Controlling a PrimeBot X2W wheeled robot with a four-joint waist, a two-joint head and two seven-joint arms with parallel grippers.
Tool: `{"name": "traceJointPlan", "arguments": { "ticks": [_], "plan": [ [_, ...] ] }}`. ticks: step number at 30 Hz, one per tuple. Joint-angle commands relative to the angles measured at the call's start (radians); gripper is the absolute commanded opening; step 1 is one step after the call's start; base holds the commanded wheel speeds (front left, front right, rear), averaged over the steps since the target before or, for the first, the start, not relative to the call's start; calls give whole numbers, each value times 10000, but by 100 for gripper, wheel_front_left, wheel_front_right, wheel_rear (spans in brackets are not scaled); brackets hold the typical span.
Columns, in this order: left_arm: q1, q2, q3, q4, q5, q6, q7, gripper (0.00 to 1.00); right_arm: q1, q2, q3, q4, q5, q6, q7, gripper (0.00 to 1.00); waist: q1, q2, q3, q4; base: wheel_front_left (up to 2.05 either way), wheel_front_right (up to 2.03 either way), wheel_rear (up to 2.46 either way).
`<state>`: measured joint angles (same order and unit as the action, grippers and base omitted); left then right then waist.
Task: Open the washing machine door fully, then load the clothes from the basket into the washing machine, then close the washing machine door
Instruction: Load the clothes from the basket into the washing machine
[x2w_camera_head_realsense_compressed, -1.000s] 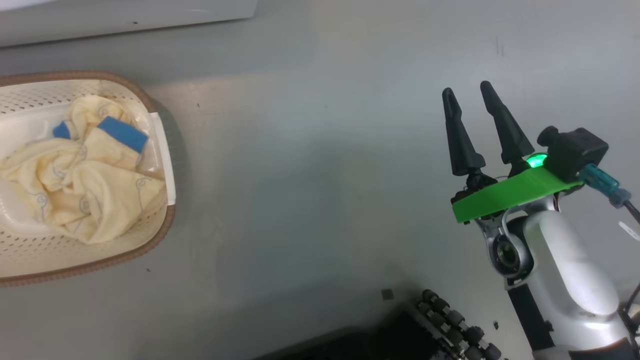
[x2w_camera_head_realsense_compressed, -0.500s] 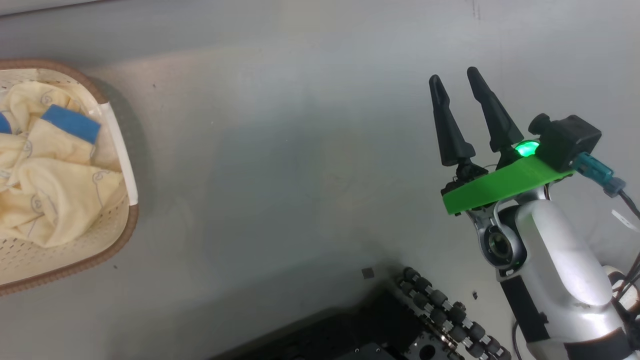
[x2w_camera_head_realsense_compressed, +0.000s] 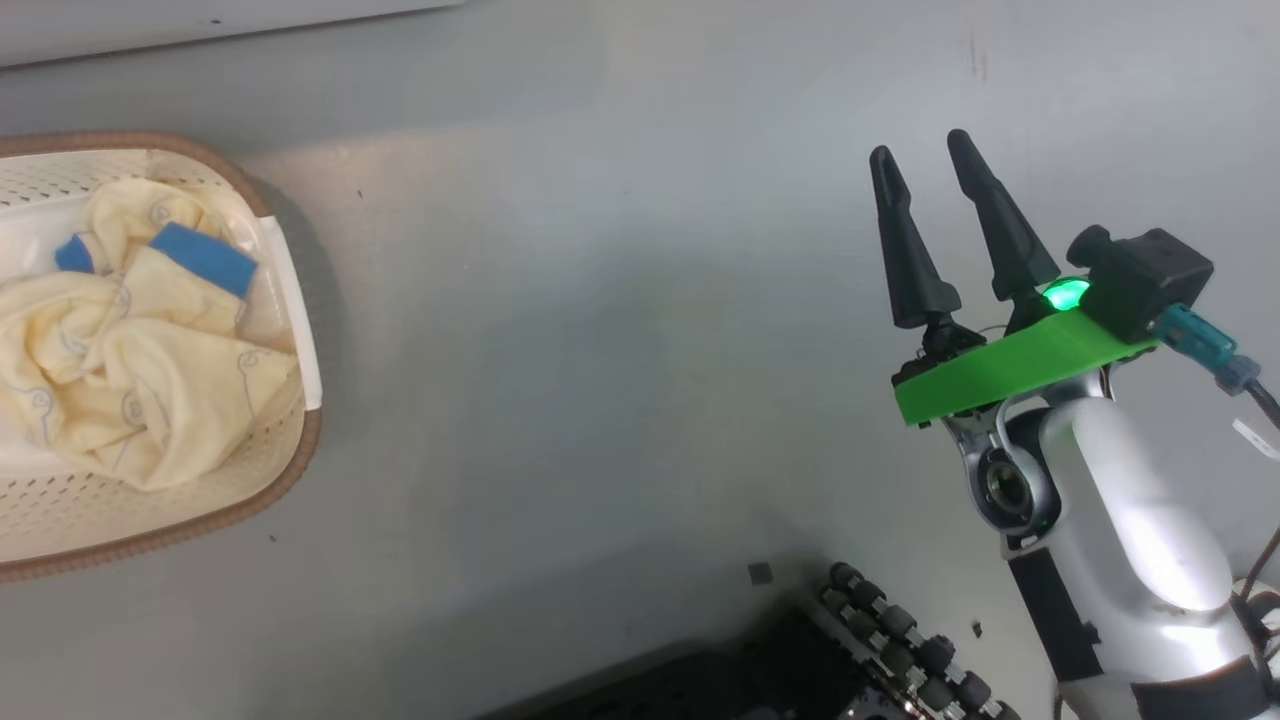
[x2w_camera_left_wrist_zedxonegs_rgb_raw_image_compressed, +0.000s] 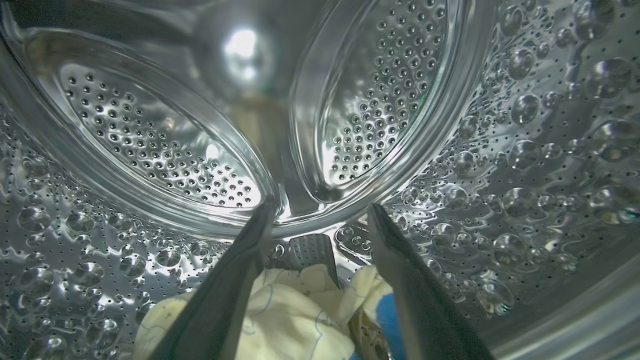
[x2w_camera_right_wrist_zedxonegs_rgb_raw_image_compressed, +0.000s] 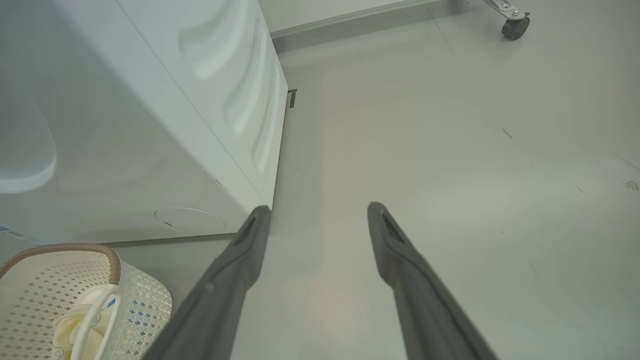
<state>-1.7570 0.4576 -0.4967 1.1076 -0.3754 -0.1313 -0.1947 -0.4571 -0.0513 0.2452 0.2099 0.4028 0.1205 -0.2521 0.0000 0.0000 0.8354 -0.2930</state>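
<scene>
Standing well apart, the two dark fingers of the left gripper (x2w_camera_left_wrist_zedxonegs_rgb_raw_image_compressed: 317, 212) clamp nothing. Left wrist view: gripper is inside the washing machine (x2w_camera_left_wrist_zedxonegs_rgb_raw_image_compressed: 150, 140), steel perforated drum all round it. A cream-yellow piece of the clothes (x2w_camera_left_wrist_zedxonegs_rgb_raw_image_compressed: 290, 320) with a blue patch lies on the drum wall just beneath the fingers. Cannot tell whether the fingers touch the cloth.

Right gripper (x2w_camera_head_realsense_compressed: 920, 148): jaws also apart, empty, held over bare grey floor (x2w_camera_head_realsense_compressed: 600, 350). Head view: green plate (x2w_camera_head_realsense_compressed: 1010, 370) and a lit green lamp behind the fingers, with the pale forearm below them.

Head view gives the basket (x2w_camera_head_realsense_compressed: 300, 455) from above, at the left edge, well apart from the right gripper. More cream clothes with blue cuffs are bundled in it.

Right wrist view gives the machine's outside instead. Its white side panel and lower front stand on the floor, and the basket sits just in front of its base, near the lower left corner. A caster wheel (x2w_camera_right_wrist_zedxonegs_rgb_raw_image_compressed: 515, 27) shows far off on the floor.
</scene>
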Motion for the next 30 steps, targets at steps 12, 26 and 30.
{"name": "traceJointPlan", "arguments": {
  "ticks": [12, 26, 30],
  "plan": [
    [2247, -402, -974, -511, -1690, 6, -358, 100, 665, -390, -498, -227, -446, 102, -97, 100, 0, 0, -1874, 1112, 0, 0, 0],
    [7766, -525, -730, -3825, -2709, 487, -666, 100, 1861, -653, -1109, -438, -613, 102, 334, 100, 0, 0, -5119, 2231, 0, 0, 0],
    [9838, -741, -331, -5505, -2475, 1033, -668, 100, 2284, -653, -1229, -603, -683, 102, 508, 100, 0, 0, -6071, 2530, 0, 0, 0]
  ]
}}
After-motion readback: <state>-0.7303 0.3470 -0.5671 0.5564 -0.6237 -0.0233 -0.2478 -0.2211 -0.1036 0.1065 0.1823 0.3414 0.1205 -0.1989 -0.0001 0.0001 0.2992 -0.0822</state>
